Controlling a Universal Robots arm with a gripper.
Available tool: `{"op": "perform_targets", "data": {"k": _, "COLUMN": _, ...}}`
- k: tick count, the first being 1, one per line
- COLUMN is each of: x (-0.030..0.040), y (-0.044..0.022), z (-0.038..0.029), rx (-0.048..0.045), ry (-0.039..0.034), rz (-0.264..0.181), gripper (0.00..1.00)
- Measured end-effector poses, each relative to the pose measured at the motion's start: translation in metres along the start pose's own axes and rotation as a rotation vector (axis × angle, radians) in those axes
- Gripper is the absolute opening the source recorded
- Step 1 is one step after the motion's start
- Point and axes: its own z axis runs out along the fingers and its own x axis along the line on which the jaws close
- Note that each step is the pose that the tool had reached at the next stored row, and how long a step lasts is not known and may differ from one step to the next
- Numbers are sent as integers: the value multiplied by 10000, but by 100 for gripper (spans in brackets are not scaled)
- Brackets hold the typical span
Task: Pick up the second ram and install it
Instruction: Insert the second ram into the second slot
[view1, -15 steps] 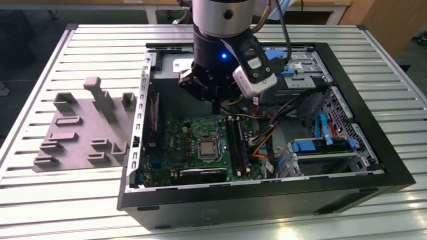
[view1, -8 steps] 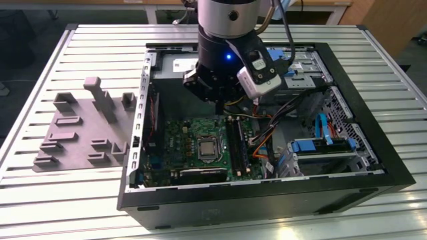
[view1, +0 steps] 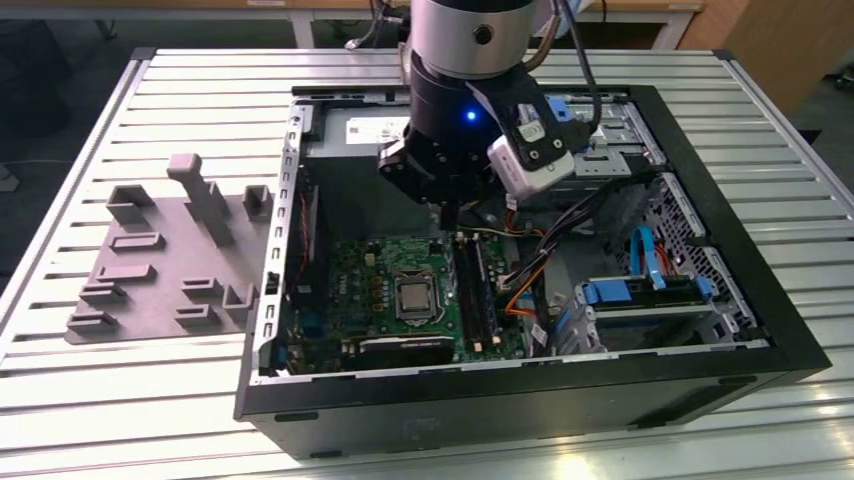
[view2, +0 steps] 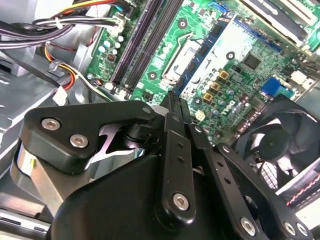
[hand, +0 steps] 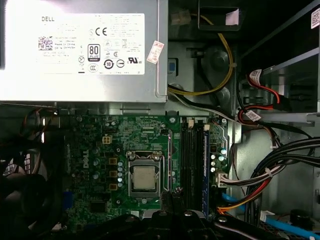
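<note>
The table (view1: 200, 90) is ribbed bare metal, satin. The power supply (hand: 80, 87) is dull grey sheet metal with paper labels (hand: 75, 42). The motherboard (hand: 90, 145) is glossy green. The gripper (view2: 175, 102) is matt black, its screws (view2: 180, 201) bright metal.

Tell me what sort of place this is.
Probably a robotics lab or workshop test bench. A silver slatted metal table carries an open black computer case with a green motherboard inside. A silver-and-black robot arm reaches into it, and light wooden furniture stands behind.
</note>
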Motion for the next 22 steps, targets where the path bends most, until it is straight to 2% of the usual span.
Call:
{"op": "perform_targets", "data": {"k": 9, "x": -96, "y": 1, "z": 20, "rx": 2, "ry": 2, "rz": 52, "gripper": 11}}
{"op": "perform_targets", "data": {"k": 22, "x": -148, "y": 3, "z": 73, "rx": 0, "ry": 1, "rz": 61, "gripper": 11}}
